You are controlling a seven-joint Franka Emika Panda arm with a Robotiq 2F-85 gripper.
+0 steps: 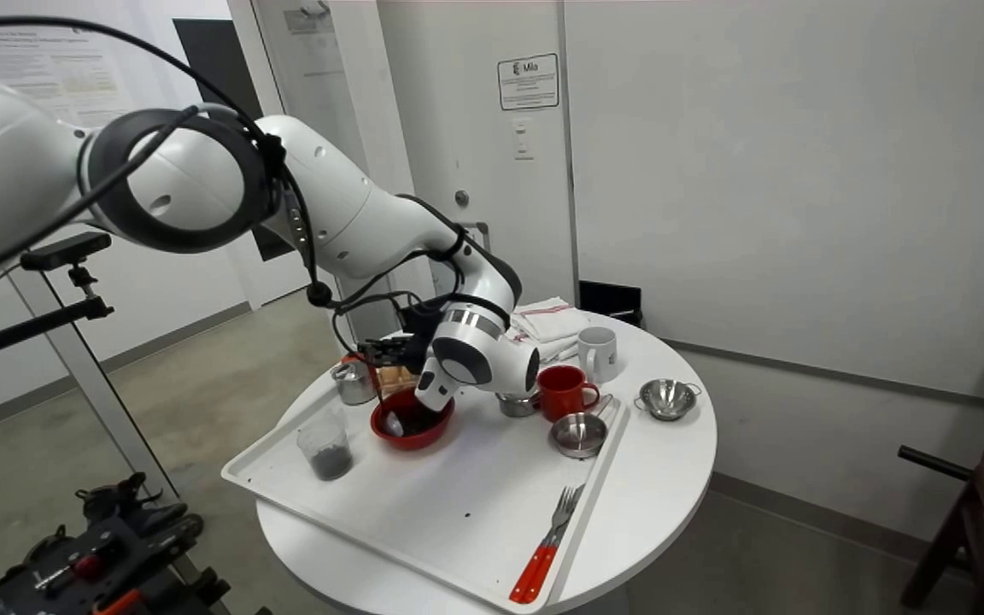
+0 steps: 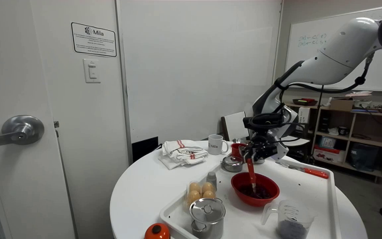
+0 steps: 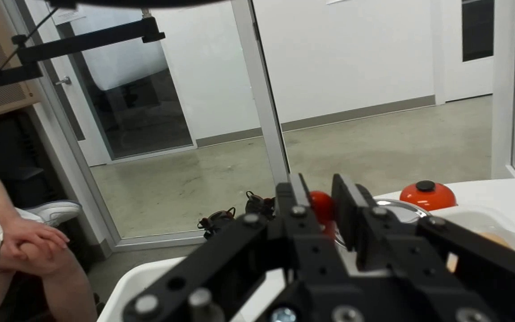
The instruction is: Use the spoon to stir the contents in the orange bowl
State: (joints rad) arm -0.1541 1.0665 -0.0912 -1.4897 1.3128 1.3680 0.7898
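Above the orange bowl (image 2: 255, 201), the gripper (image 3: 322, 203) clamps the spoon (image 2: 251, 173) tight by its handle, head in the dark contents (image 2: 263, 191), so apparently only stirring remains.

Smooth, plastic-looking orange bowl (image 2: 245, 197)

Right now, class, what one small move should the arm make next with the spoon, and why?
I would probably sweep the spoon in a small, gentle circle inside the orange bowl. The end effector grips its upper part, and its lower end reaches the dark contents, so no regrasp seems needed before stirring.
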